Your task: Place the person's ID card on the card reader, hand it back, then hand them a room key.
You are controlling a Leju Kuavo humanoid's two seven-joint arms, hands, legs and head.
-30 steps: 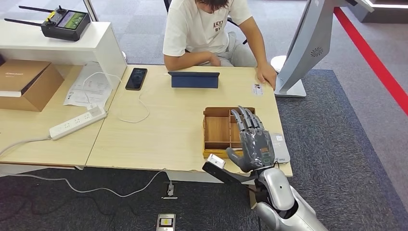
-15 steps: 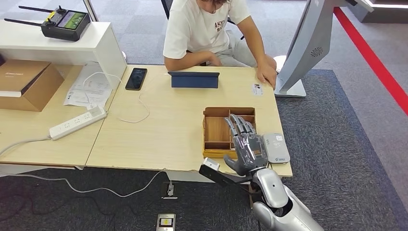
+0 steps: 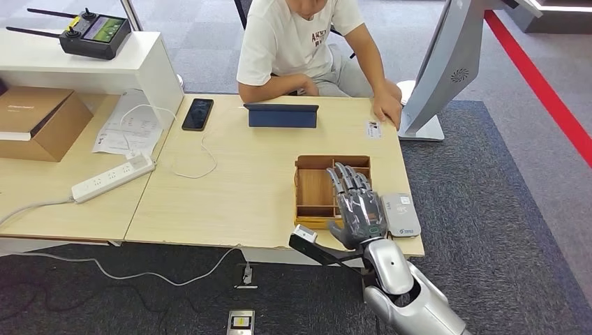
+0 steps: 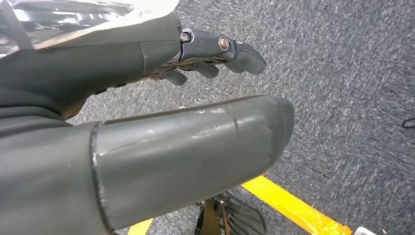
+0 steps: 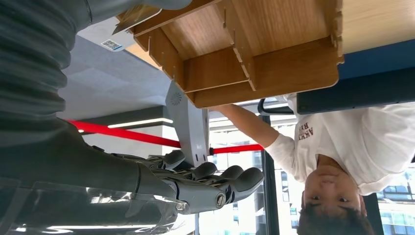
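Note:
My right hand (image 3: 357, 208) hovers with its fingers stretched out over the right side of the wooden tray (image 3: 313, 190) at the table's near right, holding nothing. The right wrist view shows that hand (image 5: 195, 183) bare, with the tray (image 5: 254, 68) beyond it. Just right of the hand lies the grey card reader (image 3: 401, 215). A small white ID card (image 3: 373, 129) rests on the table beside the seated person's hand (image 3: 386, 109). My left hand (image 4: 122, 63) hangs over carpet, fingers loose, with nothing in it.
A blue tablet (image 3: 281, 115) stands before the person, a phone (image 3: 197, 114) to its left. A grey kiosk stand (image 3: 447, 63) rises off the table's far right corner. Power strip (image 3: 112, 178), papers and a cardboard box (image 3: 35, 118) occupy the left table.
My right hand has lowered a little. The person shifted a little in the seat.

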